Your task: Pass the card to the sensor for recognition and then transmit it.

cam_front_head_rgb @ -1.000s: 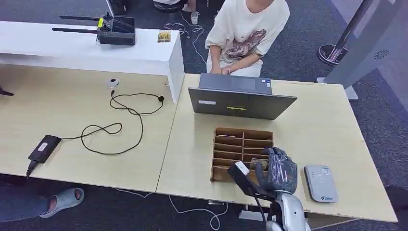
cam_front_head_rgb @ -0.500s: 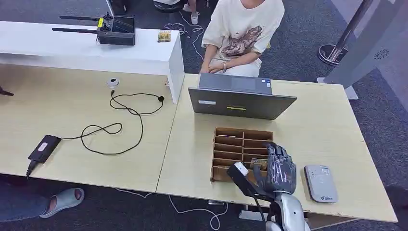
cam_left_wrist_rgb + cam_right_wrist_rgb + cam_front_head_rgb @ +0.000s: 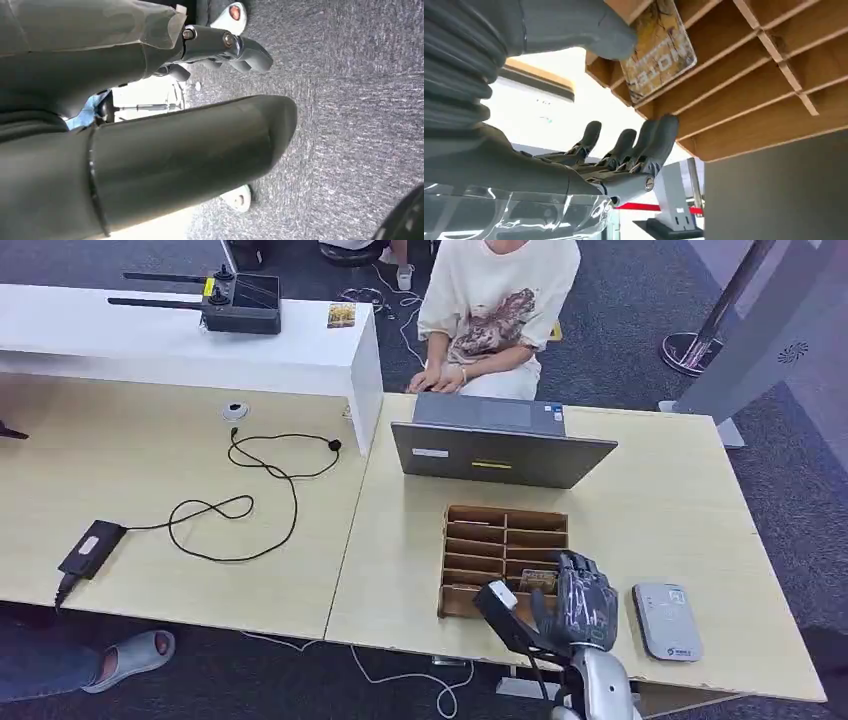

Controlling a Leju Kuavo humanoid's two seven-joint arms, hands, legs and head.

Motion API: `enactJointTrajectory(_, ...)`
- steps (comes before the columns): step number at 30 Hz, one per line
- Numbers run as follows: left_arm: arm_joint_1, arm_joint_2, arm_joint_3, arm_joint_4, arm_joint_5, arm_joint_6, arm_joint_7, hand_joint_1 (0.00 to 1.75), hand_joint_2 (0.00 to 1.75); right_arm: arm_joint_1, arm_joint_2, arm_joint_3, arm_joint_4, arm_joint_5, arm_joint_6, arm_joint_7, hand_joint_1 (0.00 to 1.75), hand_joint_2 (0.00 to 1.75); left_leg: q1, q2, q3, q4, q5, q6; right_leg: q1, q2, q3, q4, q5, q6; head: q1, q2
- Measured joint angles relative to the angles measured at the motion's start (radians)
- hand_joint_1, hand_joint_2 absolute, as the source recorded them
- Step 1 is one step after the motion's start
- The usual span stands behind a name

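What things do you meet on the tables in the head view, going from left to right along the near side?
Black adapter → looped cable → wooden organizer → right hand → grey sensor.

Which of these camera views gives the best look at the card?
The right wrist view: the card is close up, printed face visible, standing in the wooden organizer beside the right hand. The head view shows it tiny, partly hidden. The left wrist view faces carpet.
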Motion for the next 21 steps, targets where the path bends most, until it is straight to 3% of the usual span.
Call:
enactJointTrajectory(3, 0.0, 0.001, 0.0, 0.0, 0.0, 0.002, -0.001, 0.0, 0.0, 0.007, -0.002, -0.002, -0.001, 0.0, 0.0, 0.001, 0.98, 1.75, 0.0, 0.0, 0.0, 0.0, 0.0, 0.0, 0.0, 0.0, 0.0, 0.0, 0.0, 0.0, 0.0, 0.0)
enactJointTrajectory(11, 0.004, 0.003, 0.0, 0.0, -0.003, 0.013, -0.019, 0.0, 0.0, 0.04, -0.015, -0.014, -0.023, -0.001, -0.008, 0.02, 0.84, 1.75, 0.0, 0.0, 0.0, 0.0, 0.0, 0.0, 0.0, 0.0, 0.0, 0.0, 0.0, 0.0, 0.0, 0.0)
enactJointTrajectory(21, 0.006, 0.008, -0.001, 0.0, -0.003, 0.014, -0.019, 0.0, 0.0, 0.055, -0.022, -0.019, -0.032, -0.002, -0.018, 0.027, 0.89, 1.75, 0.0, 0.0, 0.0, 0.0, 0.0, 0.0, 0.0, 0.0, 0.0, 0.0, 0.0, 0.0, 0.0, 0.0)
